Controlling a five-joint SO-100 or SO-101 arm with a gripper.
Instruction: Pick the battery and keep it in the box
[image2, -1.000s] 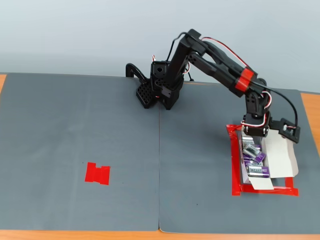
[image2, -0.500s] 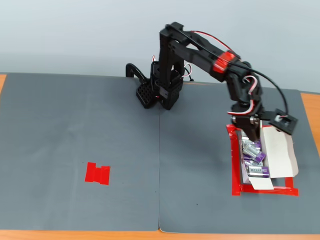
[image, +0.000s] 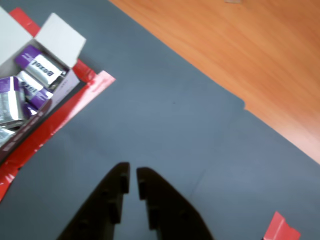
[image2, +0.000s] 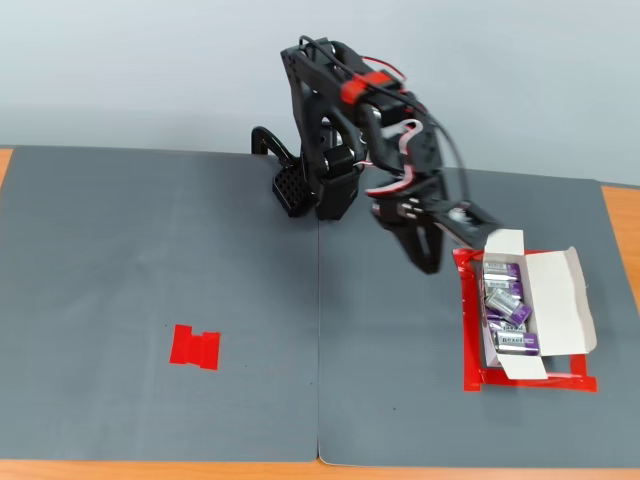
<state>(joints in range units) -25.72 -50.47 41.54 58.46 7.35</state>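
Seemingly no battery waits outside the box (image2: 560, 300): every battery (image2: 517, 342) in sight lies inside the white carton, which sits open-flapped within a red tape frame (image2: 470, 340) at the right of the fixed view. Counting them there gives about six, stacked along the carton's length, though the upper ones overlap and the number is not certain; the wrist view shows at least three purple-ended cells (image: 42, 67) at its upper left and cuts off the rest. The gripper (image2: 430, 262) hangs over bare grey mat (image2: 200, 250) just left of the frame, apart from the carton. Its black fingers (image: 117, 192) stand close together in the wrist view with only a thin slit between them, and nothing is held. By that, the step in hand looks like the stretch between a drop and the next pick, with the arm carrying nothing. One small red tape mark (image2: 195, 346) lies well away at the left of the mat, and nothing rests on it. If another cell is to be fetched, the next move calls for travel toward that mark and wider fingers; with none visible there, the task may equally be complete
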